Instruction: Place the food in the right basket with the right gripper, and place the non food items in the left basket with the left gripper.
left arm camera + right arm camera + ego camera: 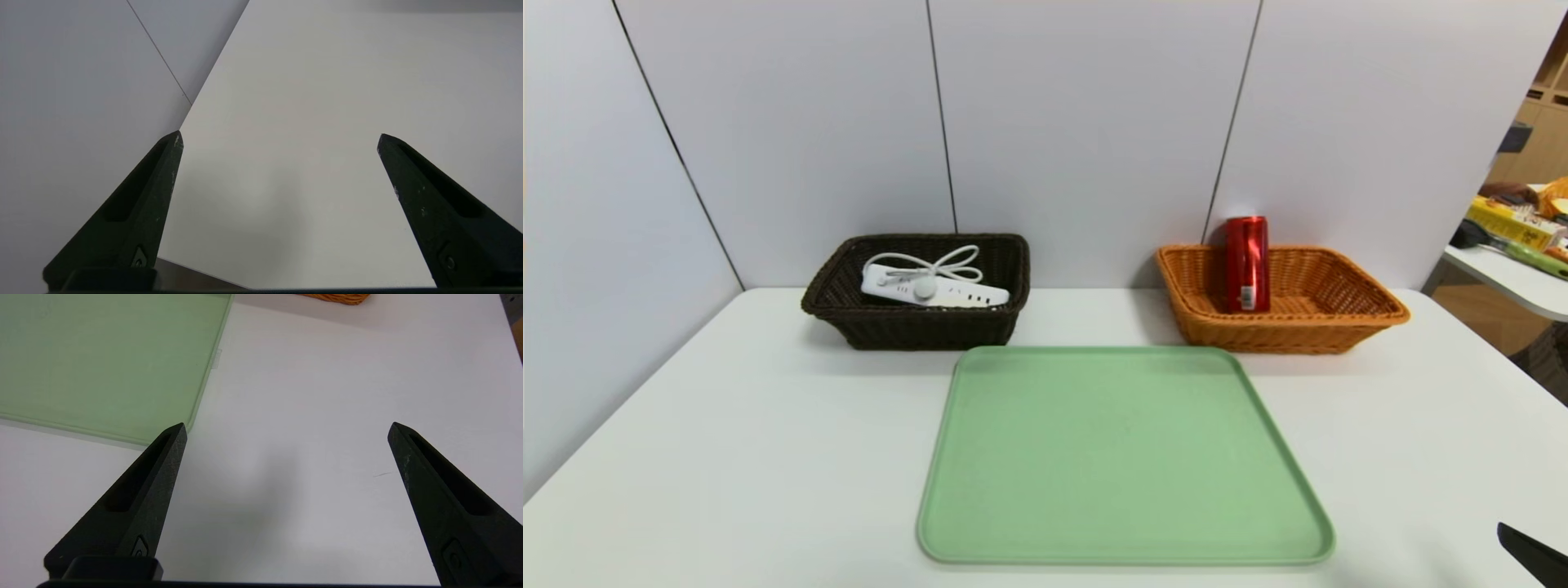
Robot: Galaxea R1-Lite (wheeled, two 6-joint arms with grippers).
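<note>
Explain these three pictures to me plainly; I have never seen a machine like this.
This is a robot with two arms, each ending in a two-fingered gripper. The wide picture is from a camera on its head, looking down at a white table. The other two are from cameras on its wrists, looking out between the dark fingers.

On the table lies a green tray with nothing on it. Behind it, a dark basket holds a white power strip, and an orange basket holds a red can standing upright.

The left gripper and the right gripper are both open and hold nothing; each is over bare table, the right one near the tray's corner.
</note>
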